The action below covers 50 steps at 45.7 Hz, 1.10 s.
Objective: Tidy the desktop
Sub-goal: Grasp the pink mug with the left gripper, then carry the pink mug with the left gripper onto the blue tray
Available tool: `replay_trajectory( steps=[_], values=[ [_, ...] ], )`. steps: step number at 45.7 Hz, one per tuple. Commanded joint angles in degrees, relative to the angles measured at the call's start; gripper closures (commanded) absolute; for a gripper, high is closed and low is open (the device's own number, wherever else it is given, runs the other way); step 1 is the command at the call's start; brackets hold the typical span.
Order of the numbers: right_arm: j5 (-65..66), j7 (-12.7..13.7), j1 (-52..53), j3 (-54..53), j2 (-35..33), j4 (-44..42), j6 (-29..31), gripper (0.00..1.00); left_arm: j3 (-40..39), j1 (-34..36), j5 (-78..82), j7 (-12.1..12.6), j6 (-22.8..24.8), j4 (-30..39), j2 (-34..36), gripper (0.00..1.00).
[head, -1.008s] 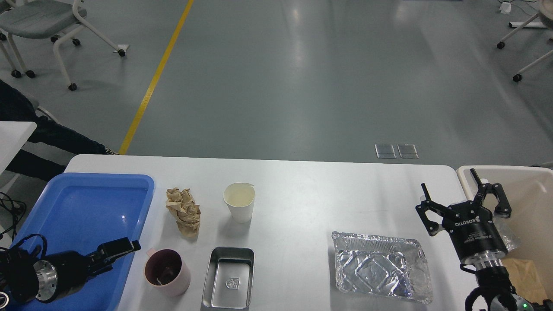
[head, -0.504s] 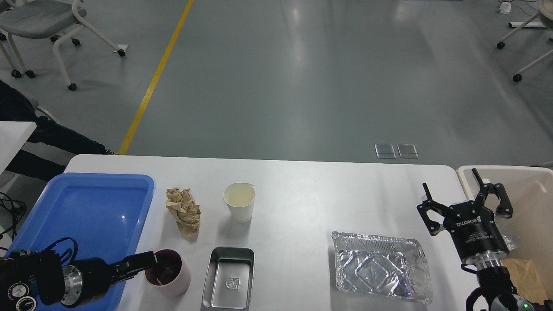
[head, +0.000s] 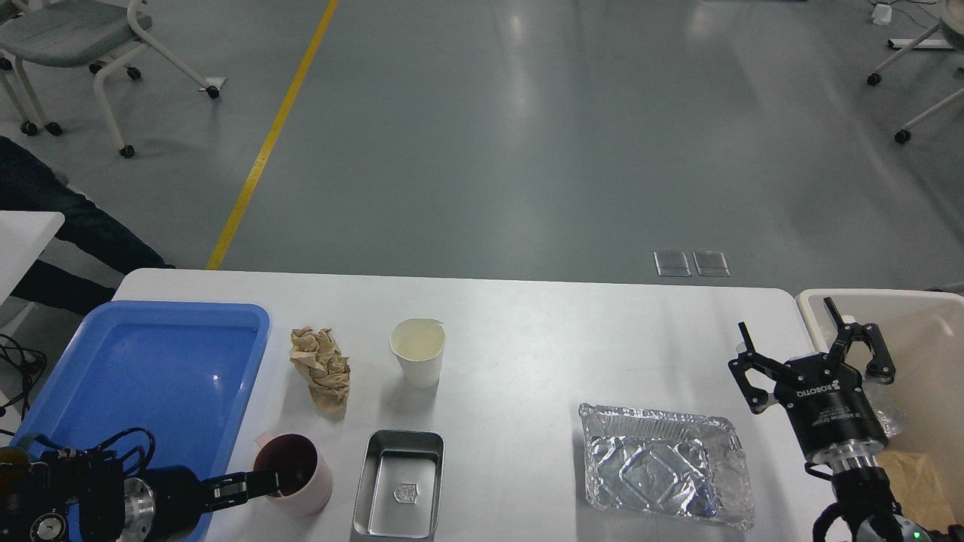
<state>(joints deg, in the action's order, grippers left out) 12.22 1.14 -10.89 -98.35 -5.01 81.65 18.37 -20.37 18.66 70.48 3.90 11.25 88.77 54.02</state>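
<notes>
Your wide white desktop [head: 527,331] fills the lower view. Near its left front edge, your left gripper [head: 260,482] touches the pink mug's [head: 297,474] rim, fingers indistinguishable. At its right end, your right gripper [head: 809,350] hovers spread apart.

Left gripper [head: 260,482] is lower and further right than 1 s ago: off the blue tray [head: 151,361], tips now at the pink mug [head: 294,473] rim, one finger inside. Mug handle now shows again. Right gripper [head: 809,354] drifts marginally down.
</notes>
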Motion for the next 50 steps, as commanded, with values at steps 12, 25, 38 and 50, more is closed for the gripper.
replay_trajectory(
  steps=[12,25,38,50],
  values=[
    [0.00,0.00,0.43,0.00,0.00,-1.67,0.00,0.00,-0.02,-0.20,-0.08,-4.43,-0.27,0.00,3.46,1.00],
    [0.00,0.00,0.70,0.01,0.09,-2.81,0.00,0.00,-0.11,-0.12,-0.26,-4.61,-0.09,0.52,4.34,1.00],
    [0.00,0.00,0.87,0.09,0.00,-2.81,0.00,0.00,-1.34,5.24,-0.96,-4.69,4.30,6.15,13.30,1.00],
    [0.00,0.00,0.79,0.18,0.00,-2.73,0.00,0.00,-3.88,11.40,-3.24,-6.28,8.43,6.85,24.63,1.00]
  ],
)
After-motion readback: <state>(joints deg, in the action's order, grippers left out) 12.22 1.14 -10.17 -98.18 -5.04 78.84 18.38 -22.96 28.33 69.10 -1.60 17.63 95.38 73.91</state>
